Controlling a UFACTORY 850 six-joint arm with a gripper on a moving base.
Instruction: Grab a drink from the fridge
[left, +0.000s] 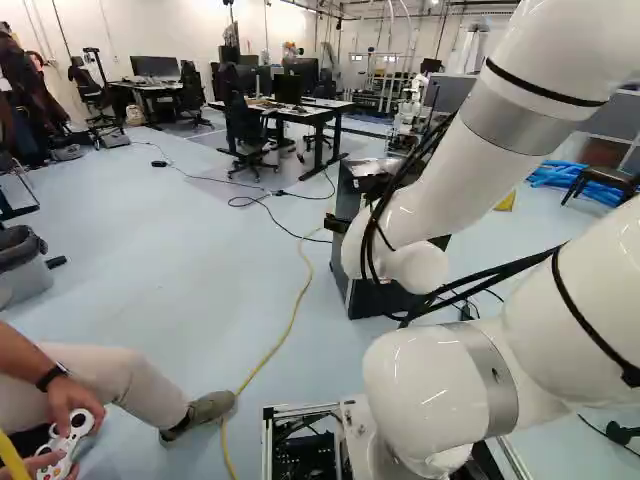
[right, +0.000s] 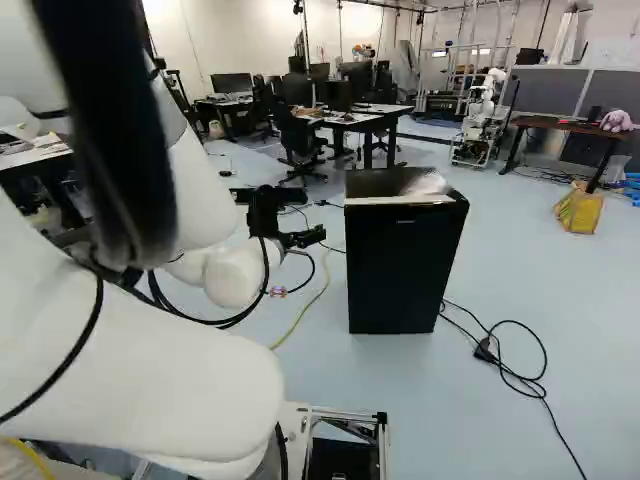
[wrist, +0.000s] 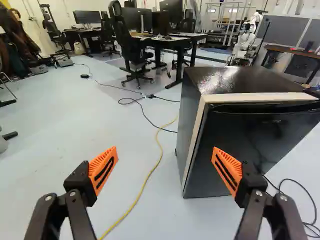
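At one o'clock from jaws stood fridge (wrist: 240, 82), door (wrist: 260, 140) seemingly shut — drink out of sight. Jaws wide apart, holding nothing. Step looked like approach — next move called for easing toward one o'clock, finding door's edge.

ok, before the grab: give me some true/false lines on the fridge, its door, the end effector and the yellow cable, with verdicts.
1. The fridge stands on a desk. False: it stands on the floor.
2. The fridge door is closed. True.
3. The end effector is gripping a drink. False: it is open, with nothing held between its orange pads.
4. The yellow cable lies on the floor. True.
5. The yellow cable is draped over the fridge. False: it runs beside it.
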